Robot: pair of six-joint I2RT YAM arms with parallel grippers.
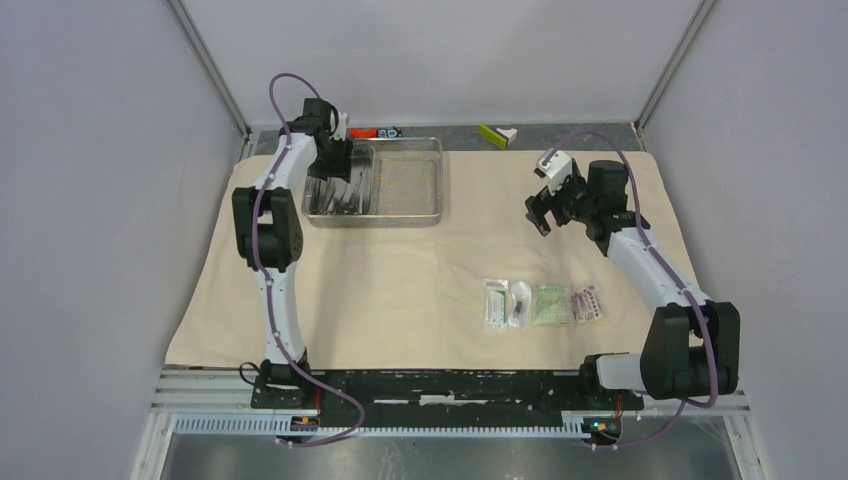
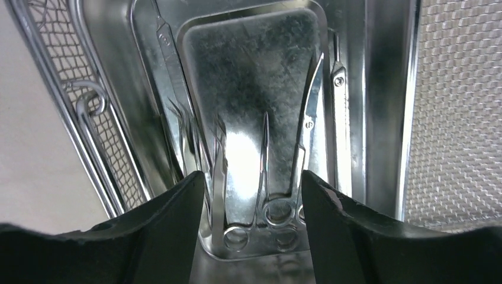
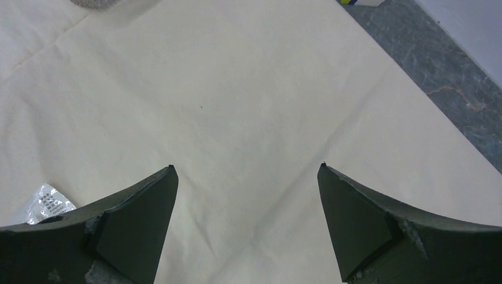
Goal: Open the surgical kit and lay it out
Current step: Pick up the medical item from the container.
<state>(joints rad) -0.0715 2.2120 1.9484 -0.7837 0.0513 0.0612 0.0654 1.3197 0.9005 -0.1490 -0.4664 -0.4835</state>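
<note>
Left pincer: jaws partway apart, gripping nothing, straddling the ring-handled instruments in the inner tray, lined up for a pinch I guess.
Right pincer: wide open, empty, hovering over bare cloth wrap, out of the way.
Steel tray: far-left on the wrap, not unloaded yet.
Packets: in a row up front, looks done.

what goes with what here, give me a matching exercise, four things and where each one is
Things:
1 left gripper
2 right gripper
3 sealed packets
4 steel tray

Places:
a in a row on the near right of the cloth
b above bare cloth, open
c on the far left of the cloth
d above the instruments in the tray

Pairs: 1-d, 2-b, 3-a, 4-c
</note>
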